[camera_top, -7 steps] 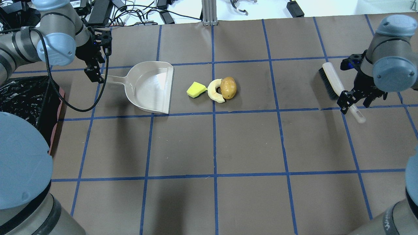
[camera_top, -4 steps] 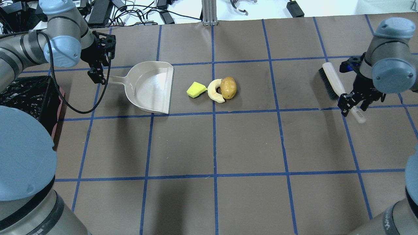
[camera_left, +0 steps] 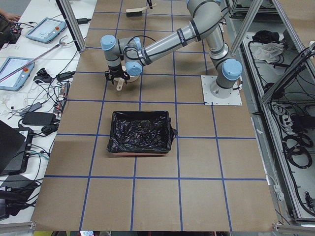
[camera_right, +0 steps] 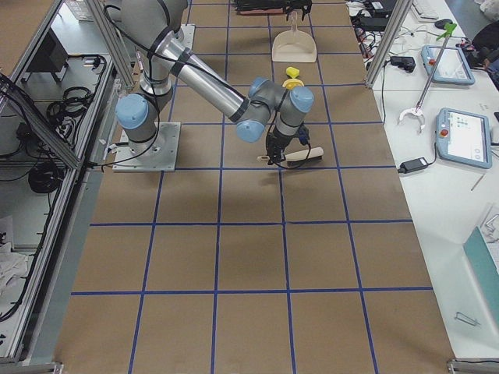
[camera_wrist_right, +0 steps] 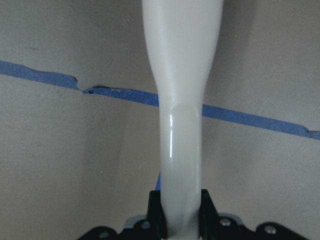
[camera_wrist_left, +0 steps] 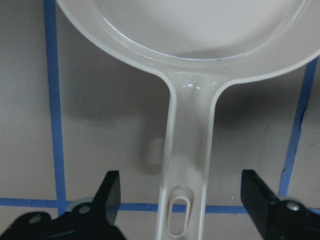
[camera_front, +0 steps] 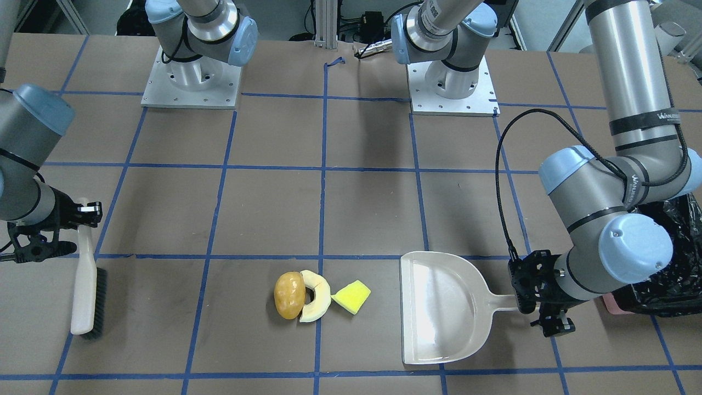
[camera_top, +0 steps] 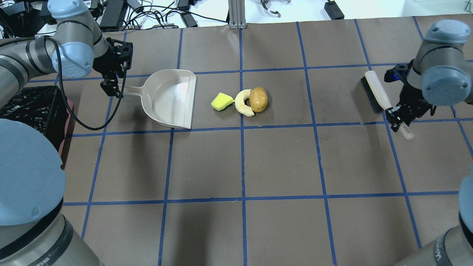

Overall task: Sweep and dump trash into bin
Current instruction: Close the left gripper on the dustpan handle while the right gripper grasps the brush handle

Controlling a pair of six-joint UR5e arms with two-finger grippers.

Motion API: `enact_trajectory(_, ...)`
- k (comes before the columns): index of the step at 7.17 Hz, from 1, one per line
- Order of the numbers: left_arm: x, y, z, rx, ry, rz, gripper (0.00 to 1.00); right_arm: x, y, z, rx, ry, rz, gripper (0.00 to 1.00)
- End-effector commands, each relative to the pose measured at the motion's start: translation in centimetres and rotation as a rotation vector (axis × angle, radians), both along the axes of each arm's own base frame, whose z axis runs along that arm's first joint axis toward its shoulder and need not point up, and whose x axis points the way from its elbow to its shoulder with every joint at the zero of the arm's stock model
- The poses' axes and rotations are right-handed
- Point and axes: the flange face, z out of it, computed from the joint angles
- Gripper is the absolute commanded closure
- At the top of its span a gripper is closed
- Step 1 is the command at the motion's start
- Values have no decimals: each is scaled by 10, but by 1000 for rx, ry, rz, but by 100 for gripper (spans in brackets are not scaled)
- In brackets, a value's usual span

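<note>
The trash lies mid-table: a golden-brown potato lump (camera_top: 258, 99), a cream curved slice (camera_top: 242, 104) and a yellow sponge wedge (camera_top: 221, 101). They touch in a row to the right of the beige dustpan's (camera_top: 172, 98) open mouth. My left gripper (camera_top: 114, 87) is open, its fingers astride the end of the dustpan handle (camera_wrist_left: 187, 165) without touching it. My right gripper (camera_top: 400, 119) is shut on the white handle (camera_wrist_right: 181, 150) of a brush (camera_top: 375, 90) lying at the far right. The bin (camera_top: 26, 107), pink with a black bag, stands at the left edge.
The brown table mat is marked with a blue tape grid (camera_top: 242, 162). Cables and power bricks (camera_top: 155, 14) lie past the far edge. The bin also shows in the exterior left view (camera_left: 140, 132), near the left arm's side.
My left gripper has moved down a little and sits over the end of the dustpan handle. My right gripper has closed on the brush handle. Trash, dustpan and brush have not moved.
</note>
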Motion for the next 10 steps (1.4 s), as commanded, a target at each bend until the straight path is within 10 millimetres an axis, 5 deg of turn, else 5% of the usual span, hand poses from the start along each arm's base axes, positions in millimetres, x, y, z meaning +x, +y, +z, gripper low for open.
enact_trajectory(1,4,0,0,3,-26,-10,11,0,-1,5,2,0,-12,84)
enact_trajectory(4,3,1,-9,16,-14,-15,17,26,7,24,24,41,-172,84)
enact_trajectory(7,3,1,-10,18,-16,-20,32,136,8,46,50,130,-190,84)
enact_trajectory(10,3,2,-11,19,-14,-18,50,215,23,44,46,195,-253,84)
